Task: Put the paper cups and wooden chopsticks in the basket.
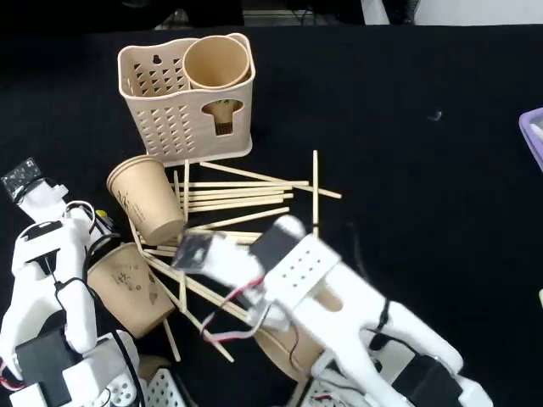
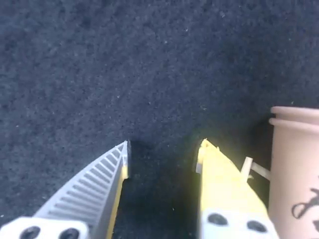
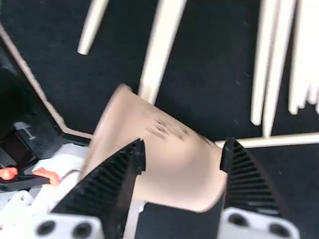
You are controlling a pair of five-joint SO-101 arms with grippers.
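Chopsticks (image 1: 237, 197) lie strewn across the black table (image 1: 407, 170) just in front of the basket (image 1: 182, 127), most of them side by side, others crossing at angles. The basket stands upright towards the far side of the table, and one cup (image 1: 216, 61) sits upright inside it at the right end as the high view shows it. A second cup (image 1: 146, 198) lies on its side at the left end of the chopsticks, near the basket's front. A third cup (image 1: 131, 288) lies on its side closer to the arms, touching several chopsticks and just beside the left arm (image 1: 51, 280).

The left gripper (image 2: 164, 146) hangs over bare table with its jaws apart and nothing between them; its wrist view shows a cup rim and a chopstick end just beside one finger. The right arm (image 1: 339, 297) stretches over the near chopsticks towards another tipped cup. The right gripper (image 3: 184, 149) has its jaws spread wide, with a tipped cup lying in the gap beyond the fingertips; whether the fingers touch that cup cannot be told. A purple box (image 1: 533, 136) shows at the table's right edge, well apart from everything else.
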